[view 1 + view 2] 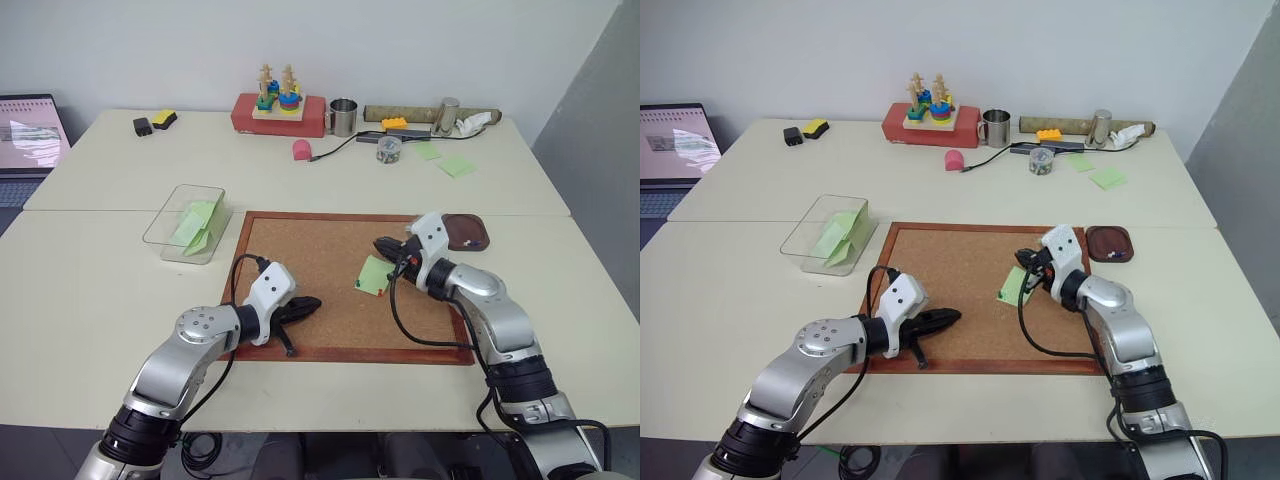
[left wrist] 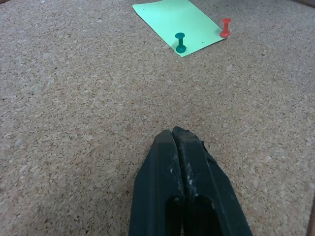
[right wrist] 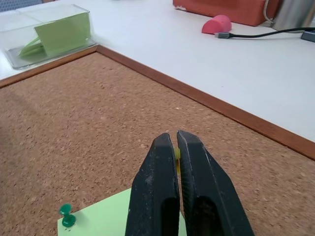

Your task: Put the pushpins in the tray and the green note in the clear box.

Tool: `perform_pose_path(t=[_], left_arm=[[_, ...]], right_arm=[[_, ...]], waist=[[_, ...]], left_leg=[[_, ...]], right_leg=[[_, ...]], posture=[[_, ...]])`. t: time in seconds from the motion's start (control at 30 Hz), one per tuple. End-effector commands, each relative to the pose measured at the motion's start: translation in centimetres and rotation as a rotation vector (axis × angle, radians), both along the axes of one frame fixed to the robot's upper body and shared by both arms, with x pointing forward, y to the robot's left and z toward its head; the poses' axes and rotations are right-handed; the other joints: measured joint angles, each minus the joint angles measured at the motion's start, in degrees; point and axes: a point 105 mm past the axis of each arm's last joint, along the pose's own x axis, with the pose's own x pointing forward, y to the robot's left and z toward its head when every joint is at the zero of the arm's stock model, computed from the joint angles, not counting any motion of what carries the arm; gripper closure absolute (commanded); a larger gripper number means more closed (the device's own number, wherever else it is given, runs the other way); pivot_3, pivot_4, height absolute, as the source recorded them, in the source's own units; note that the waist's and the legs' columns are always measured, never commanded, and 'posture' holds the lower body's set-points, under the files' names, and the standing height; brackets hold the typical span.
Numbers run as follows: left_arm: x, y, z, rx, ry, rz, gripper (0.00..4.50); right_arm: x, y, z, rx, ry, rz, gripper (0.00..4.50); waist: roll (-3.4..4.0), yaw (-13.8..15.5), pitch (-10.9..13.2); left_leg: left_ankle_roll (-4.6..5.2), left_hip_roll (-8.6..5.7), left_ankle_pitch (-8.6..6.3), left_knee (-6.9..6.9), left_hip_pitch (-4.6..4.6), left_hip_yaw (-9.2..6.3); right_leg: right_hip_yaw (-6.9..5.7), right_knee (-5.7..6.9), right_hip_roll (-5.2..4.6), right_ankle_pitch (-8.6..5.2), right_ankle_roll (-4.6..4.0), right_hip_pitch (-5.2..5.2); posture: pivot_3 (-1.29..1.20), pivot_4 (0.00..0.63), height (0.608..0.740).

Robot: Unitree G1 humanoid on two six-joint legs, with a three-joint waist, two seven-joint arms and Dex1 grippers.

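The green note lies on the cork board, held down by a green pin and with a red pushpin at its corner. My right gripper hovers just above the note's far edge, shut on a yellow pushpin that peeks out between its fingertips. The left gripper is shut on nothing, low over the board's near left part, pointing toward the note. Right of the board sits the brown tray. Left of the board stands the clear box, which holds folded green notes.
Along the table's back are a red box with a stacking toy, a metal mug, a pink object, a small round jar and loose green notes. A laptop sits at far left.
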Motion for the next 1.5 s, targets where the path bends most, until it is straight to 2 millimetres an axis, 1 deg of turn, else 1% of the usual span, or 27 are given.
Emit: perform_pose_path(t=[0.03, 0.2, 0.27, 0.37, 0.53, 0.77, 0.8, 0.87, 0.9, 1.0, 1.07, 1.13, 1.2, 1.3, 1.4, 1.43, 1.5], left_arm=[[-1.0, 0.1, -1.9, 0.022, 0.092, -0.008, 4.5], [-1.1, 0.0, -1.9, 0.02, 0.092, -0.01, 4.5], [-1.0, 0.0, -1.8, 0.021, 0.09, -0.01, 4.5], [-0.8, 0.0, -1.8, 0.022, 0.087, -0.012, 4.5], [-0.7, 0.1, -1.6, 0.024, 0.079, -0.011, 4.5], [-0.7, 0.3, -1.5, 0.028, 0.075, -0.006, 4.5], [-0.7, 0.3, -1.5, 0.028, 0.074, -0.005, 4.5], [-0.7, 0.4, -1.4, 0.029, 0.07, -0.003, 4.5], [-0.6, 0.4, -1.4, 0.029, 0.068, -0.002, 4.5], [-0.5, 0.4, -1.3, 0.028, 0.066, -0.001, 4.5], [-0.5, 0.4, -1.3, 0.028, 0.064, 0.0, 4.5], [-0.4, 0.4, -1.3, 0.029, 0.063, 0.0, 4.5], [-0.4, 0.4, -1.3, 0.028, 0.062, -0.001, 4.5], [-0.3, 0.3, -1.2, 0.027, 0.061, -0.004, 4.5], [-0.2, 0.3, -1.2, 0.026, 0.059, -0.005, 4.5], [-0.2, 0.2, -1.2, 0.026, 0.059, -0.005, 4.5], [-0.2, 0.2, -1.2, 0.025, 0.059, -0.006, 4.5]], right_arm=[[2.3, -4.3, 3.3, 0.058, -0.095, -0.214, 4.43], [4.6, -10.3, 3.9, 0.054, -0.094, -0.465, 4.43], [5.2, -12.0, 3.7, 0.065, -0.068, -0.518, 4.43], [5.9, -13.4, 2.8, 0.08, -0.012, -0.562, 4.43], [6.5, -14.6, 1.7, 0.122, 0.054, -0.596, 4.43], [6.7, -14.5, 1.0, 0.152, 0.1, -0.568, 4.43], [6.8, -14.4, 1.0, 0.157, 0.1, -0.563, 4.1], [6.8, -14.4, 1.0, 0.163, 0.1, -0.559, 3.73], [6.8, -14.4, 1.0, 0.163, 0.1, -0.559, 3.44], [6.8, -14.5, 1.0, 0.164, 0.098, -0.561, 2.85], [6.8, -14.5, 1.1, 0.165, 0.095, -0.562, 2.38], [6.8, -14.6, 1.2, 0.169, 0.092, -0.561, 2.01], [6.8, -14.7, 1.3, 0.17, 0.089, -0.562, 1.5], [6.7, -14.8, 1.6, 0.163, 0.075, -0.559, 0.88], [6.5, -14.9, 2.1, 0.135, 0.041, -0.551, 0.13], [6.4, -14.8, 2.5, 0.128, 0.02, -0.533, 0.03], [5.9, -14.1, 3.1, 0.118, -0.012, -0.473, 0.03]], waist=[[0.0, 0.0, 0.0], [0.0, 0.0, 0.0], [0.0, 0.0, 0.0], [0.07, 0.0, 0.0], [0.11, -0.2, -0.1], [0.12, -0.3, -0.1], [0.12, -0.4, -0.1], [0.12, -0.4, -0.1], [0.12, -0.4, -0.1], [0.12, -0.4, -0.1], [0.13, -0.4, -0.1], [0.12, -0.4, -0.1], [0.12, -0.4, -0.1], [0.13, -0.4, -0.1], [0.13, -0.4, -0.1], [0.13, -0.4, -0.1], [0.14, -0.4, -0.1]], left_leg=[[0.0, 0.0, 0.0, 0.0, 0.0, 0.01], [0.0, -0.01, 0.0, 0.0, 0.01, 0.04], [0.0, -0.01, 0.0, -0.02, 0.01, 0.06], [0.0, 0.0, 0.0, -0.02, 0.03, 0.11], [0.01, -0.01, 0.0, -0.02, 0.05, 0.15], [0.01, -0.01, 0.0, -0.02, 0.05, 0.16], [0.01, -0.01, 0.0, -0.02, 0.04, 0.16], [0.01, -0.01, 0.0, -0.02, 0.05, 0.16], [0.01, -0.01, 0.0, -0.02, 0.05, 0.16], [0.01, -0.01, 0.0, -0.02, 0.04, 0.16], [0.01, -0.01, 0.0, -0.02, 0.04, 0.16], [0.01, -0.01, 0.0, -0.02, 0.04, 0.16], [0.01, -0.01, 0.0, -0.02, 0.04, 0.16], [0.01, -0.01, 0.0, -0.02, 0.04, 0.16], [0.01, -0.02, 0.0, -0.02, 0.04, 0.16], [0.01, -0.02, 0.0, -0.02, 0.04, 0.16], [0.01, -0.02, 0.0, -0.02, 0.04, 0.16]], right_leg=[[0.01, 0.0, 0.0, 0.0, 0.0, 0.0], [0.03, 0.0, 0.0, 0.0, 0.0, 0.0], [0.05, -0.01, 0.0, 0.0, 0.0, 0.0], [0.09, -0.01, 0.0, 0.0, -0.01, -0.01], [0.15, 0.0, 0.0, 0.01, 0.0, 0.01], [0.16, 0.0, 0.0, 0.01, 0.0, 0.0], [0.16, 0.0, 0.0, 0.01, 0.0, 0.0], [0.16, 0.0, 0.0, 0.01, 0.0, 0.0], [0.16, 0.0, 0.0, 0.01, 0.0, 0.0], [0.15, -0.01, 0.0, 0.01, 0.0, 0.0], [0.16, -0.01, 0.0, 0.01, 0.0, 0.0], [0.16, -0.01, 0.0, 0.01, 0.0, 0.0], [0.16, -0.01, 0.0, 0.01, 0.0, 0.0], [0.16, -0.01, 0.0, 0.01, 0.0, 0.0], [0.16, -0.01, -0.01, 0.01, 0.0, 0.0], [0.16, -0.01, 0.0, 0.01, 0.0, 0.0], [0.16, -0.01, -0.01, 0.01, 0.01, 0.0]], posture=[[0.0, 0.15, 0.74], [0.0, 0.15, 0.74], [0.0, 0.15, 0.74], [0.0, 0.15, 0.74], [0.0, 0.15, 0.74], [0.0, 0.15, 0.74], [0.0, 0.15, 0.74], [0.0, 0.15, 0.74], [0.0, 0.15, 0.74], [0.0, 0.15, 0.74], [0.0, 0.15, 0.74], [0.0, 0.15, 0.74], [0.0, 0.15, 0.74], [0.0, 0.15, 0.74], [0.0, 0.15, 0.74], [0.0, 0.15, 0.74], [0.0, 0.15, 0.74]])
